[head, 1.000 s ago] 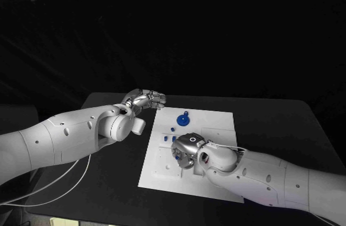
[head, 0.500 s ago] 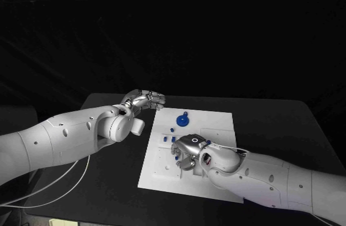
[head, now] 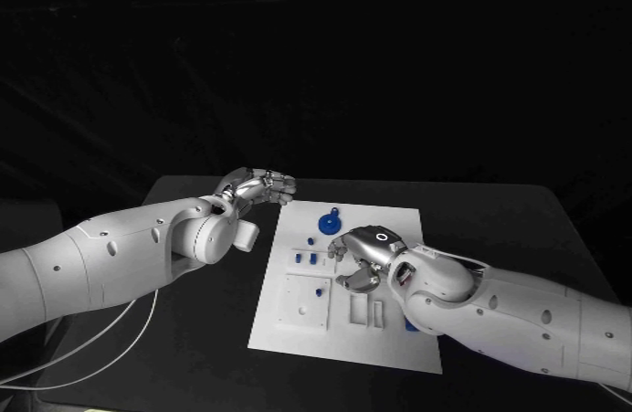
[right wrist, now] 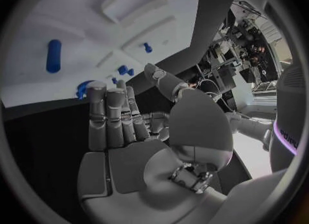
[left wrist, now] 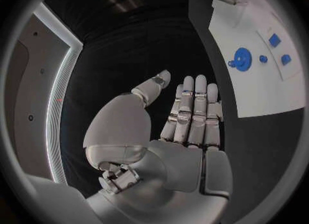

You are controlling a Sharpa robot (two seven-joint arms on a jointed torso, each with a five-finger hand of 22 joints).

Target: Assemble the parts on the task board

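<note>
Right, my left hand (head: 258,188) hovers over the matte black table (head: 527,220), just off the far left corner of the task board (head: 395,225); from the wrist its silver fingers (left wrist: 193,113) lie straight and side by side, thumb apart, nothing in the palm. My right hand (head: 363,257) sits above the middle of the board, its metal fingers (right wrist: 109,116) likewise extended together and empty. The board is a flat white sheet with raised white trays and plates lying on it. On it, a round toothed blue gear (head: 332,219) lies near the far edge, small square blue parts (head: 304,258) lie beside my right hand, and a blue cylindrical peg (right wrist: 53,55) with rounded ends rests flat on the smooth white surface.
</note>
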